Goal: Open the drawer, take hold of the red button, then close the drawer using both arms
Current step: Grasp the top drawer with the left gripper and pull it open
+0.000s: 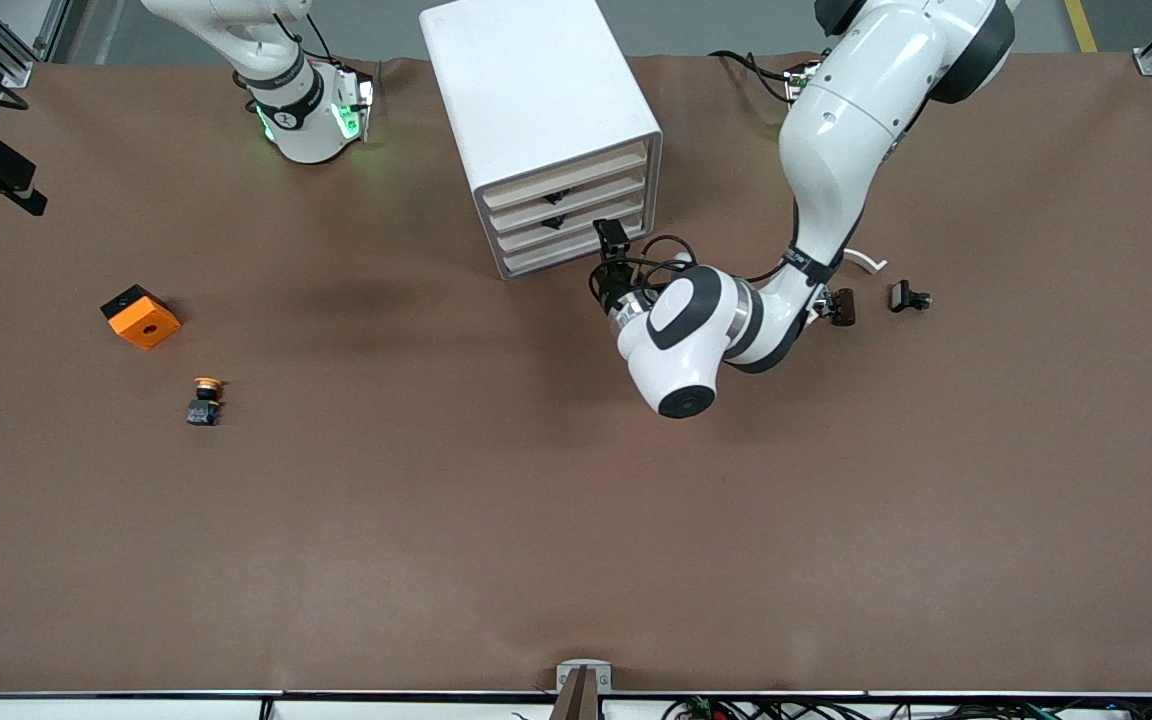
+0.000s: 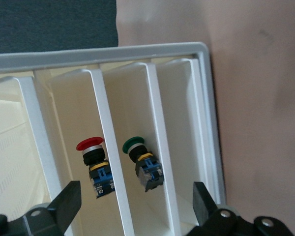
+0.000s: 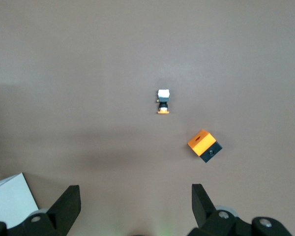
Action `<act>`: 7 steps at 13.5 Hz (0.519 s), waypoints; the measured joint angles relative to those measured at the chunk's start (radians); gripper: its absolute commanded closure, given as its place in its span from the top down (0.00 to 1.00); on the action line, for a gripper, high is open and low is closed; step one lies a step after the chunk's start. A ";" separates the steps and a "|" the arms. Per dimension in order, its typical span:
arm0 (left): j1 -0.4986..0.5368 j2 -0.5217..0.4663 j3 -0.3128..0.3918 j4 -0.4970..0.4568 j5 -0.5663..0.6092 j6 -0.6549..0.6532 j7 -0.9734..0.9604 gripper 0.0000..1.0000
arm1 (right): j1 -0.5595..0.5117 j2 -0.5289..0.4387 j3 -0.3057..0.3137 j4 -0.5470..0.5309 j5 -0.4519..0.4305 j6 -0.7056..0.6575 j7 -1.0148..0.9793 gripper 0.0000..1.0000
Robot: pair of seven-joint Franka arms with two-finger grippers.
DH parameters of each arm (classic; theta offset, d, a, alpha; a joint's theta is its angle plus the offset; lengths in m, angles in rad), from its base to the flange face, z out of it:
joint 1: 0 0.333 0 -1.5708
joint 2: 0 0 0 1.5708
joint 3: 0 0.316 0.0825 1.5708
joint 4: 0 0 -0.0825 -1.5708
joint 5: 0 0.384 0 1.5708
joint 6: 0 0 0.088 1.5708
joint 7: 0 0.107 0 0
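Two clips [image 1: 908,296] near cabinet [image 1: 536,120] | orange cube [image 1: 140,316], orange-capped button [image 1: 204,398] apart

Both arms are glossy white with rounded shells. The left arm [image 1: 836,130] has a black band at its shoulder joint in the upper right of the frame, another black band curving round its bulbous wrist [image 1: 696,320], and a round black cap on the end of that joint. Thin black cables loop beside its black gripper [image 1: 614,240]. The right arm [image 1: 266,40], upper left, wears a black ring with a small white mark, and green lights glow on its base. In the wrist views, black fingers [image 2: 69,201] sit on black mounts with silver screw heads.
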 measured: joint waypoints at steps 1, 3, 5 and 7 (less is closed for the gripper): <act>-0.009 0.004 -0.001 0.000 -0.016 -0.006 0.000 0.76 | 0.000 0.000 0.000 -0.001 0.000 -0.005 0.000 1.00; -0.030 0.005 -0.001 0.000 -0.034 -0.011 0.005 0.61 | 0.000 0.000 0.000 -0.001 0.000 -0.007 0.000 1.00; -0.049 0.007 -0.001 0.000 -0.036 -0.013 0.022 0.61 | 0.000 0.000 -0.001 -0.001 -0.001 -0.004 0.000 1.00; -0.057 0.014 -0.001 -0.001 -0.036 -0.023 0.027 0.53 | 0.000 0.000 -0.002 -0.001 -0.001 0.008 -0.003 1.00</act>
